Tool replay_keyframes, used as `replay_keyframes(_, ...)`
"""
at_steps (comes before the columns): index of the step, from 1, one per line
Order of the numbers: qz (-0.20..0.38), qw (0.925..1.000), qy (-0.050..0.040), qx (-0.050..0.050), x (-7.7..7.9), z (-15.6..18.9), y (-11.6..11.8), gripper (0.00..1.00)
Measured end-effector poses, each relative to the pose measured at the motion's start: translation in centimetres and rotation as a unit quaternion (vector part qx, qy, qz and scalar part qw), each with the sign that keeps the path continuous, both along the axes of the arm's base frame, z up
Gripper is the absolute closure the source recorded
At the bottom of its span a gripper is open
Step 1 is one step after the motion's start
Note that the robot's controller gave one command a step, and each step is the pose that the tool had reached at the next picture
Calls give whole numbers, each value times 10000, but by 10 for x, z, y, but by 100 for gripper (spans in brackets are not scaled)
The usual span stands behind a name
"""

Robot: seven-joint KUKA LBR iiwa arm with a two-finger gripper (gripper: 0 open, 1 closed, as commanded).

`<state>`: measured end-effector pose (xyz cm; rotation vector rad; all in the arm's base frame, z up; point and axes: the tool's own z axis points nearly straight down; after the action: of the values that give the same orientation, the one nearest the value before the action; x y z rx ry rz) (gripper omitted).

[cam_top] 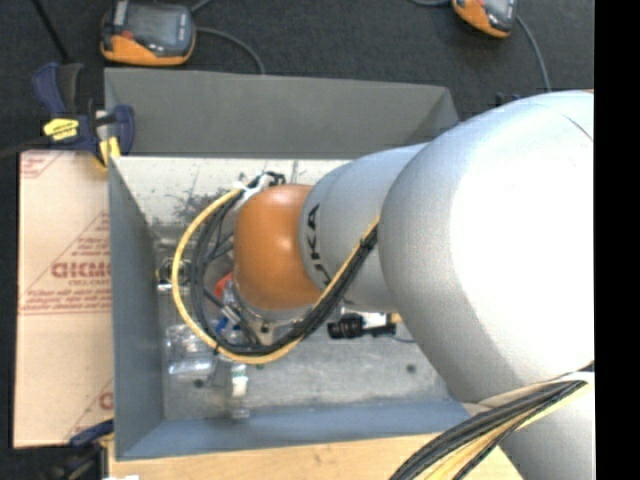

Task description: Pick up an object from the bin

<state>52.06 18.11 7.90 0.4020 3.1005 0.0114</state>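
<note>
The arm (480, 258) reaches in from the right across the bin (135, 298), with its wrist (275, 248) over the middle of the bin's floor. Left of the wrist and nearer the front-left corner, a cluster of loose things (190, 353) lies on the floor, with one small piece (238, 380) just to its right. A marker-like stick (360, 325) lies right of the wrist, partly under the arm.

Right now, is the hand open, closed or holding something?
Hand: cannot be told; it sits under the orange wrist cover and cables, over the bin's left half.
</note>
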Motion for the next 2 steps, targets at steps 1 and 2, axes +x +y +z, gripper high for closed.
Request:
replay_keyframes(1, -58, 10000, 75, -18, 23, -9, 2, 0)
replay_keyframes(2, 3125, 9499, 66, -53, 21, -5, -14, 0)
